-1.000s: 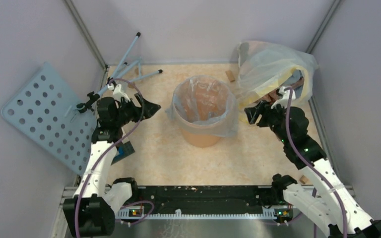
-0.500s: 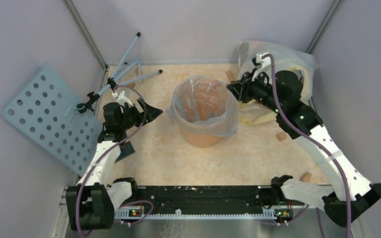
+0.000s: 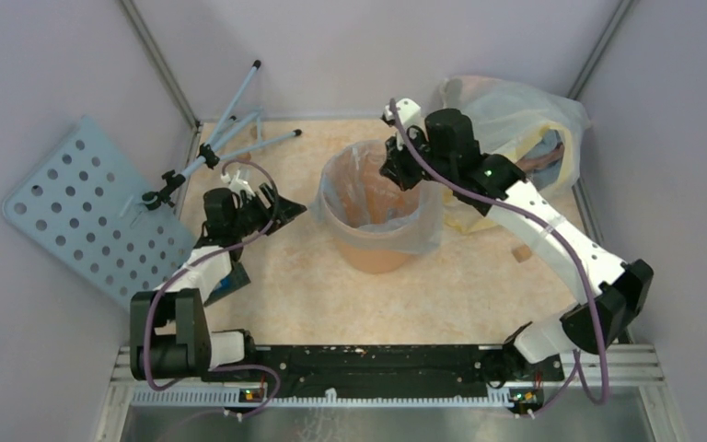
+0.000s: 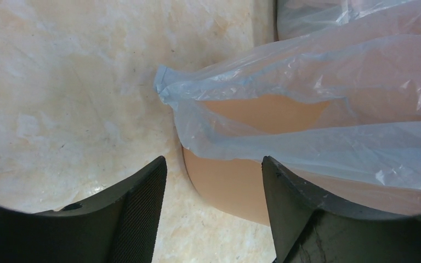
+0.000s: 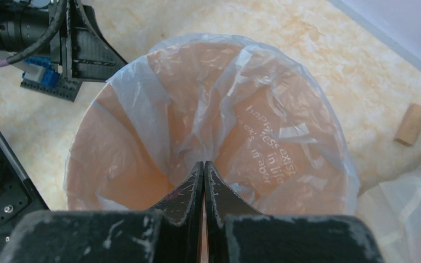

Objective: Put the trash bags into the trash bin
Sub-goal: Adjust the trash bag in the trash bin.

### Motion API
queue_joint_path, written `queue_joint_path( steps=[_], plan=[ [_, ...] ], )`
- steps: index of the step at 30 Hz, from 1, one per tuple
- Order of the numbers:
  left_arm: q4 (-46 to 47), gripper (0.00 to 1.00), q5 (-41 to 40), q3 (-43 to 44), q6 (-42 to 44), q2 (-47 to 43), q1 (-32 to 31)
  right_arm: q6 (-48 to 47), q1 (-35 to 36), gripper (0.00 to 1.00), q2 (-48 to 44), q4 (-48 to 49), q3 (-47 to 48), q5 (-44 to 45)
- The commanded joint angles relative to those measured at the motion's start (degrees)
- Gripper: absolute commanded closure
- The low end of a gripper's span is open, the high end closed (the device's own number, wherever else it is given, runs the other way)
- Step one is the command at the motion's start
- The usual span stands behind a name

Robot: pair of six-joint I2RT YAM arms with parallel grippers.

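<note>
hanging over the far side of the bin (image 3: 376, 253), the right gripper (image 3: 392, 171) has its fingers pressed flat together with no gap. in its wrist view the tips point down into the mouth, against a fold of the bag (image 3: 423, 232), and whether any film is pinched there cannot be made out. the bag lines the bin, its top folded out over the rim and hanging down the outside, so the rim is covered and the orange shows only through the plastic and on the lower wall. pale lettering on the inner wall is partly readable, the rest lost in creases. the bin's floor is hidden behind the closed fingers. the left gripper (image 3: 283, 207) is low over the table (image 3: 313, 304) left of the bin, fingers parted and holding nothing. its camera shows a pointed flap of bag and the bin wall beyond the gap, not between the pads, and cuts off the bin's top. behind the right arm a clear bag (image 3: 506, 106) is partly blocked. a cork (image 5: 411, 125) lies on the table near the bin, apart from it.
</note>
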Motion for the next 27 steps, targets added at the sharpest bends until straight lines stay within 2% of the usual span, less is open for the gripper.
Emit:
queue_joint_path(
  steps=[1, 5, 9, 12, 27],
  plan=[
    [8.6, 0.33, 1.2, -0.6, -1.4, 2.4, 0.0, -6.1, 2.6, 1.00, 5.4, -6.7, 7.2, -2.2],
    [11.8, 0.34, 1.6, -1.0, -2.8, 6.3, -0.7, -8.5, 4.5, 1.00, 9.6, -8.6, 7.8, -2.4],
    [13.9, 0.26, 0.1, -1.1, -4.0, 8.8, -2.6, -9.3, 4.7, 1.00, 12.0, -8.2, 7.1, -1.0],
    [15.5, 0.25, -0.3, -0.7, -5.0, 11.3, -3.1, -9.6, 4.6, 1.00, 12.9, -8.1, 6.7, -1.5],
    [23.4, 0.49, 1.4, 1.4, -8.3, 21.3, -3.1, -12.0, 4.7, 1.00, 18.6, -10.1, 6.5, -0.3]
  ],
)
